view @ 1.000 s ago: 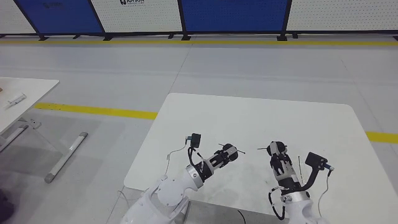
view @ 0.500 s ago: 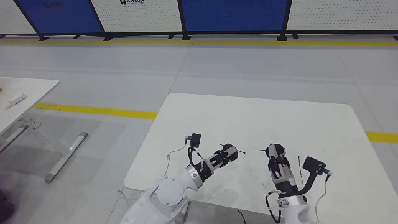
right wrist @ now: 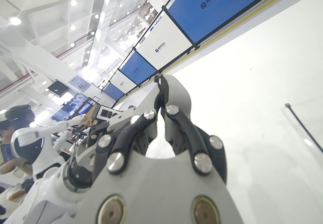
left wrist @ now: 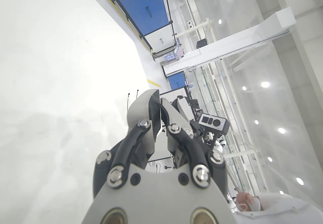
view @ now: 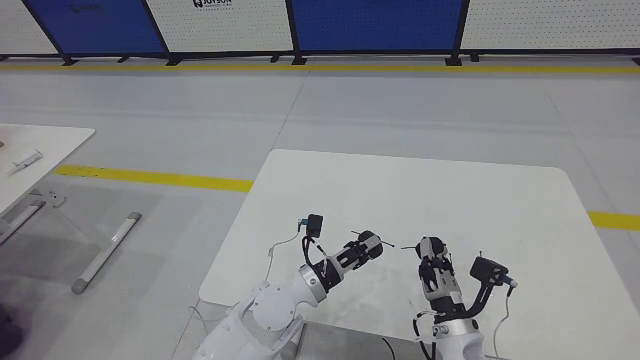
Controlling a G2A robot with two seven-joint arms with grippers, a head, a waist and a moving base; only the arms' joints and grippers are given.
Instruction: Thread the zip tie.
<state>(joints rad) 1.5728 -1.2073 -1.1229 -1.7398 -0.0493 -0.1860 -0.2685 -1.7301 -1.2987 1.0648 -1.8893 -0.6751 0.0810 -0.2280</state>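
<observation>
Both arms sit over the near edge of the white rectangular table (view: 420, 185), wrists tilted up.

Right gripper (right wrist: 160, 92) is clenched on a thin black plastic zip tie (right wrist: 157, 79). The tie's square head pokes out just past the fingertips and the ribbed band runs down between the pads. From above, the right gripper (view: 428, 249) is right of centre, and a short black tip of that tie (view: 406, 248) sticks out toward the other arm.

Left gripper (left wrist: 160, 104) has its fingers pressed together, tips meeting. In the top view the left gripper (view: 368, 246) grasps a second thin black strap (view: 388, 244), which crosses its tips and juts out on both sides. Cannot tell whether this strap and the right-held tie are one piece.

The two grippers are near each other and roughly level, with a gap between them; the held black ends are not touching.

A loose black zip tie (right wrist: 300, 126) lies flat on the table, well apart from the right gripper, head end pointing away from the robot. Heads of thin black ties (left wrist: 128, 95) show just beyond the left fingertips.

A blue and white panel fence (view: 380, 5) stands across the back. A yellow floor line (view: 150, 177) runs left of the table.
</observation>
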